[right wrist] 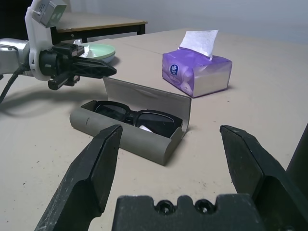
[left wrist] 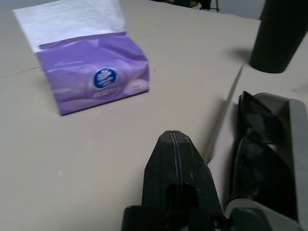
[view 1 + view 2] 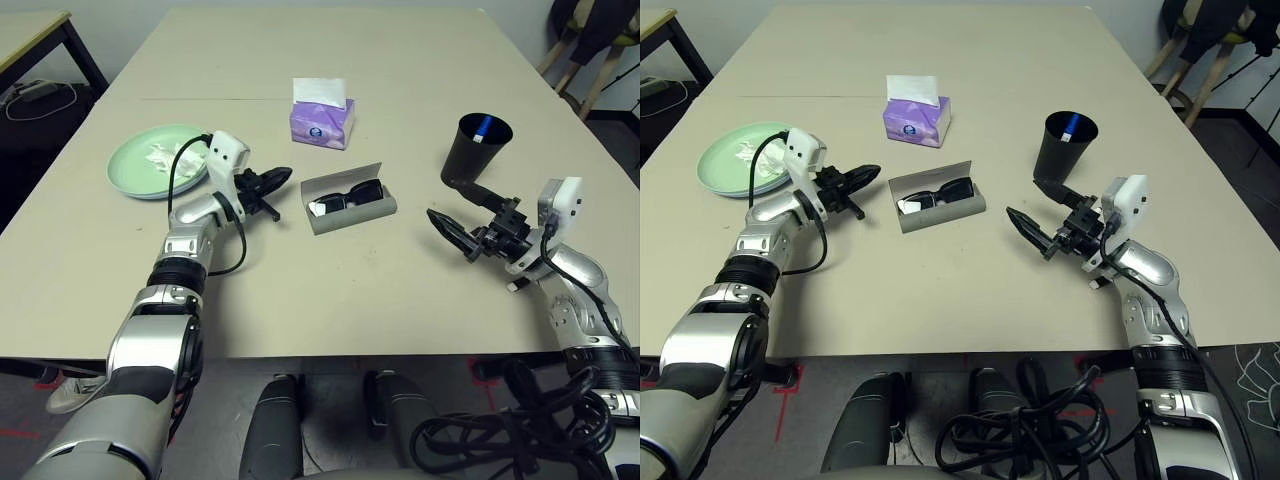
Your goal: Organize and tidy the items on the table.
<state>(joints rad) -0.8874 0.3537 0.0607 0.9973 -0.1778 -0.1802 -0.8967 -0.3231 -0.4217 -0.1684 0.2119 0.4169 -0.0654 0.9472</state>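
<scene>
The grey glasses case (image 3: 350, 211) lies open mid-table with the black sunglasses (image 3: 346, 196) inside it. My left gripper (image 3: 282, 178) is shut with nothing in it, just left of the case, pointing at it. A pale green plate (image 3: 135, 171) at the left holds a crumpled white tissue (image 3: 160, 154). The black cup (image 3: 476, 152) stands at the right with a blue-and-white pen (image 3: 484, 126) in it. My right gripper (image 3: 452, 207) hovers open in front of the cup, facing the case (image 1: 134, 137), nothing between its fingers (image 1: 96, 168).
A purple tissue box (image 3: 322, 118) with a white sheet sticking out stands behind the case. A smaller black-legged table (image 3: 30, 35) is at the far left, chair legs (image 3: 585, 70) at the far right. The table's seam (image 3: 200, 99) runs behind the box.
</scene>
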